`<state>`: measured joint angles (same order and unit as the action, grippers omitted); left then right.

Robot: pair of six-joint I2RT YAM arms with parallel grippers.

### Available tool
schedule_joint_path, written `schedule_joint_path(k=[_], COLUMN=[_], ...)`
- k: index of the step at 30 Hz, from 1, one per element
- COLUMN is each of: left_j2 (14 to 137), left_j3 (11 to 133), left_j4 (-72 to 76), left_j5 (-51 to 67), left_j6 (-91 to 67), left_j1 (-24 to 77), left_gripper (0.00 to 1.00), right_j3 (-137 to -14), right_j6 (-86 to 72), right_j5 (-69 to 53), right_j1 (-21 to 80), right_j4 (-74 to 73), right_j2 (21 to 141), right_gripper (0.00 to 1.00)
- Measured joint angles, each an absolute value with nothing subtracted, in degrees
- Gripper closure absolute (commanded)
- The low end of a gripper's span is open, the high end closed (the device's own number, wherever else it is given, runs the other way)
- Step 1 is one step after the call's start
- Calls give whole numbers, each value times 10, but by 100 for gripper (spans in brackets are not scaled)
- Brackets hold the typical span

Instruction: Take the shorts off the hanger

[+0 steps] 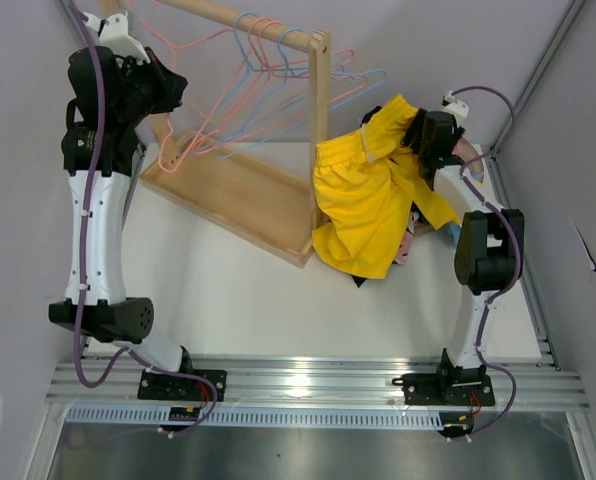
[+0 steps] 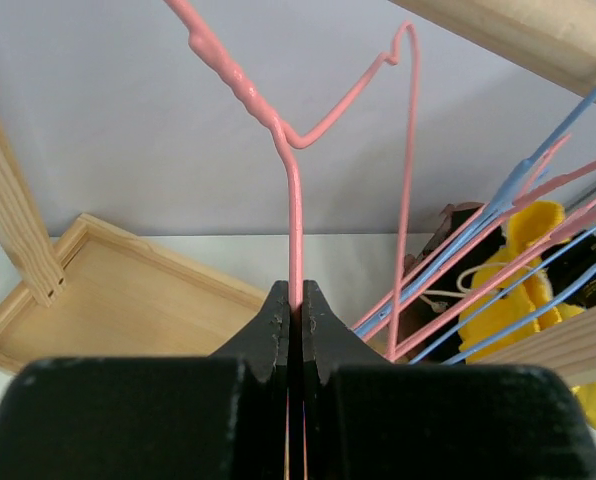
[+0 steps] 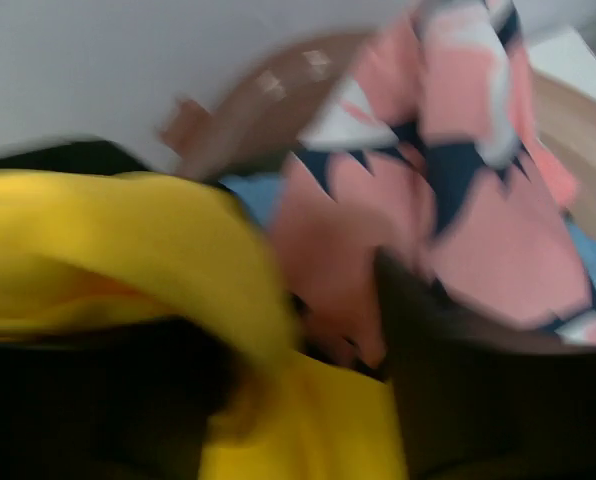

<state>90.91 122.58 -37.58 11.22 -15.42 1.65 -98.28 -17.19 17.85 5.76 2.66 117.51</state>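
Observation:
The yellow shorts [image 1: 363,200] hang bunched to the right of the wooden rack, their lower edge on the table. They also show in the left wrist view [image 2: 523,260]. My right gripper [image 1: 420,132] is at their upper right corner. In the blurred right wrist view, yellow cloth [image 3: 98,250] drapes over one finger and fills the gap of the gripper [image 3: 318,330]. My left gripper [image 1: 176,92] is at the rack's left end. Its jaws [image 2: 297,295] are shut on the wire of a bare pink hanger [image 2: 294,200].
The wooden rack [image 1: 228,190] has a tray base, an upright post [image 1: 320,130] and a top rod with several pink and blue wire hangers [image 1: 268,60]. A pink and navy patterned cloth [image 3: 408,200] lies under the shorts at the right [image 1: 408,245].

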Motion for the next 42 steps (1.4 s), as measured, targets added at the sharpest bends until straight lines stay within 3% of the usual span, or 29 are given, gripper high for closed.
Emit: schedule_joint_path(k=[6, 15, 23, 24, 27, 28, 31, 35, 42], left_j2=[927, 1026, 1061, 1061, 1054, 1049, 1027, 976, 747], left_j3=[1254, 1376, 1376, 1375, 1358, 1349, 1315, 1270, 1059], left_j4=[-376, -383, -419, -425, -432, -434, -442, -452, -434], left_j5=[160, 213, 182, 173, 145, 134, 87, 15, -64], left_j6=[-133, -63, -19, -14, -1, 2, 1, -2, -30], left_j1=[17, 40, 97, 102, 114, 116, 120, 119, 119], left_gripper=[97, 97, 92, 89, 55, 32, 15, 1, 1], right_j3=[-850, -593, -512, -510, -508, -508, -507, -506, -505], right_j6=[-227, -284, -304, -305, -305, -304, -304, -298, -283], right_j5=[203, 192, 185, 184, 181, 180, 181, 185, 192], right_j1=[55, 71, 70, 70, 71, 73, 81, 107, 148], right_j4=[27, 83, 84, 84, 83, 81, 71, 37, -47], right_j2=[1091, 864, 773, 764, 742, 735, 712, 667, 551], right_gripper=[1, 1, 1, 0, 0, 1, 1, 1, 1])
